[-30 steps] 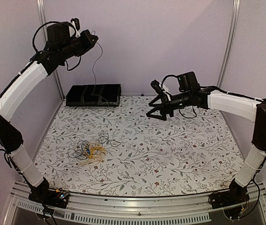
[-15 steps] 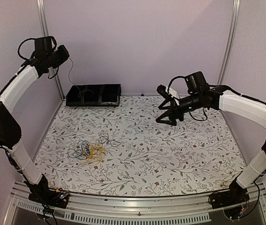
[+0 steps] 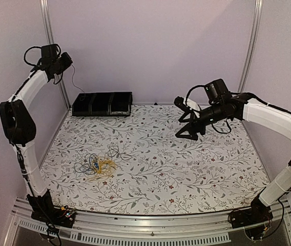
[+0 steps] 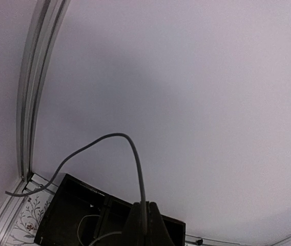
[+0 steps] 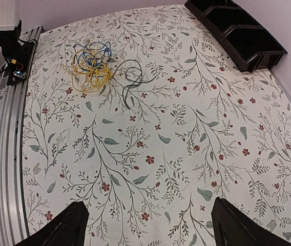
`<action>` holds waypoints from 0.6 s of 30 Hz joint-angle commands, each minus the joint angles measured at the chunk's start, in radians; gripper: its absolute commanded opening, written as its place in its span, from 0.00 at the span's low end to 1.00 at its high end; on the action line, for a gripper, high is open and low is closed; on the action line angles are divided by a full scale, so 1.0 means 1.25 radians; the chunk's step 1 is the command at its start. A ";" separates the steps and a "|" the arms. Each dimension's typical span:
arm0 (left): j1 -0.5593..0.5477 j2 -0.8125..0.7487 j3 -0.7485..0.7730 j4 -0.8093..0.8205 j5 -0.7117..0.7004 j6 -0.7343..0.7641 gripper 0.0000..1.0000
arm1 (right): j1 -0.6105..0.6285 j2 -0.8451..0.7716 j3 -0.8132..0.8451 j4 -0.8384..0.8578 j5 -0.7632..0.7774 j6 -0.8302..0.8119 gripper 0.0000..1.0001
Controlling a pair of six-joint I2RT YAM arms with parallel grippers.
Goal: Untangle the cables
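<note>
My left hand is clamped on a thin grey wire that trails into the black compartmented plastic tray; my right hand gapes above the floral desk

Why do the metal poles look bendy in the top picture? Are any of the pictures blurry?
Top external view: the wide lens bends the silver metal posts. Left wrist view: the left gripper, shut on a thin grey wire, is dark and soft-edged against the black tray. Right wrist view: the flowery tablecloth is sharp; the black fingers of the open right gripper are blurred.
</note>
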 commanded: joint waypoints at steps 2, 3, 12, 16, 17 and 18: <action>0.028 0.091 0.094 0.045 0.011 -0.013 0.00 | -0.002 0.010 -0.018 -0.017 0.028 -0.017 0.88; 0.031 0.117 0.109 0.045 -0.009 -0.015 0.00 | -0.003 0.012 -0.018 -0.018 0.029 -0.018 0.88; 0.033 0.229 0.152 0.087 -0.054 -0.029 0.00 | -0.003 0.014 -0.040 -0.024 0.048 -0.029 0.88; 0.025 0.261 0.137 0.094 -0.055 -0.022 0.00 | -0.003 0.011 -0.050 -0.025 0.053 -0.030 0.88; 0.024 0.269 0.132 0.100 -0.048 -0.021 0.00 | -0.002 0.010 -0.053 -0.026 0.054 -0.031 0.88; 0.021 0.276 0.125 0.109 -0.040 -0.017 0.00 | -0.002 0.009 -0.054 -0.027 0.055 -0.031 0.88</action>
